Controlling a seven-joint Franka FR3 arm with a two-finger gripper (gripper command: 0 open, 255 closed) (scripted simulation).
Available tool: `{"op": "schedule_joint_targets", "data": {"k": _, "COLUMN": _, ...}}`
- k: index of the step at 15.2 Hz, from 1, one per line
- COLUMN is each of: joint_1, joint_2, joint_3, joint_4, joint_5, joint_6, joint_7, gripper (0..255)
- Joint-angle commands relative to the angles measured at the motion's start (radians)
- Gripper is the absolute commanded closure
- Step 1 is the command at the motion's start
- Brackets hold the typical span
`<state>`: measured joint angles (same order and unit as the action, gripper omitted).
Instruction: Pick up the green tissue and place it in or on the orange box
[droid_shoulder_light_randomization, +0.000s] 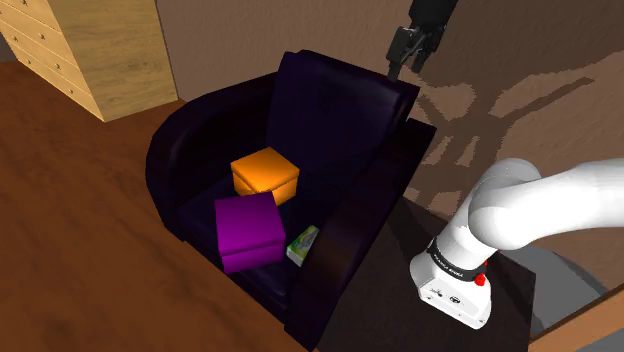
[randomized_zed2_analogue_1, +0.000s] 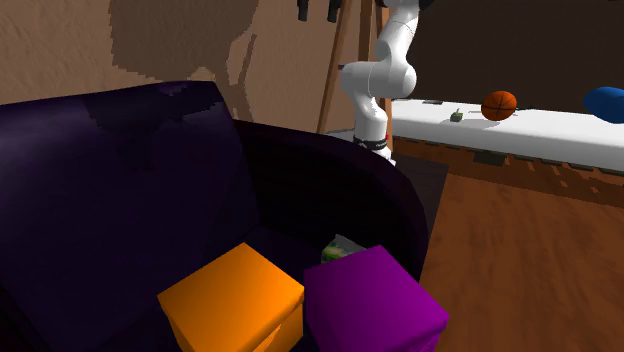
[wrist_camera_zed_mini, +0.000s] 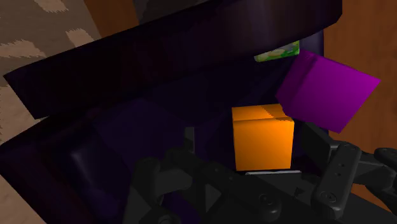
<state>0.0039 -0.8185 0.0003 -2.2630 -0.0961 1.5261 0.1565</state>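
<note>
Green-and-white tissue pack (droid_shoulder_light_randomization: 303, 243) lies on the seat of a dark purple armchair (droid_shoulder_light_randomization: 340, 110). It is wedged between a bright purple box (droid_shoulder_light_randomization: 248, 231) and the armrest nearer the stand, just beside both. That's a narrow slot, so the pack probably has to be reached from above. The closed, blocky orange box (droid_shoulder_light_randomization: 266, 174) sits farther back on the seat, just beside the purple box and maybe touching it. Its flat top is bare, so the tissue likely goes on it. The black gripper (droid_shoulder_light_randomization: 395, 66) hangs high over the chair back, well apart from everything. Its fingers (randomized_zed2_analogue_1: 303, 10) are spread with nothing between them. Judged as the approach step, nothing grasped. Risk: bumping the purple box on the way down.
</note>
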Motion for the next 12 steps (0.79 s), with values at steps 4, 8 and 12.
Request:
{"op": "schedule_joint_targets", "data": {"k": 4, "joint_1": -0.02, "joint_2": -0.032, "joint_3": 0.043, "joint_4": -0.109, "joint_5": 0.03, "joint_6": 0.062, "joint_7": 0.112, "gripper": 0}}
{"op": "schedule_joint_targets", "data": {"k": 8, "joint_1": -0.041, "joint_2": -0.055, "joint_3": 0.106, "joint_4": -0.239, "joint_5": 0.079, "joint_6": 0.15, "joint_7": 0.261, "gripper": 0}}
{"op": "schedule_joint_targets", "data": {"k": 12, "joint_1": -0.055, "joint_2": -0.051, "joint_3": 0.176, "joint_4": -0.349, "joint_5": 0.137, "joint_6": 0.247, "joint_7": 0.411, "gripper": 0}}
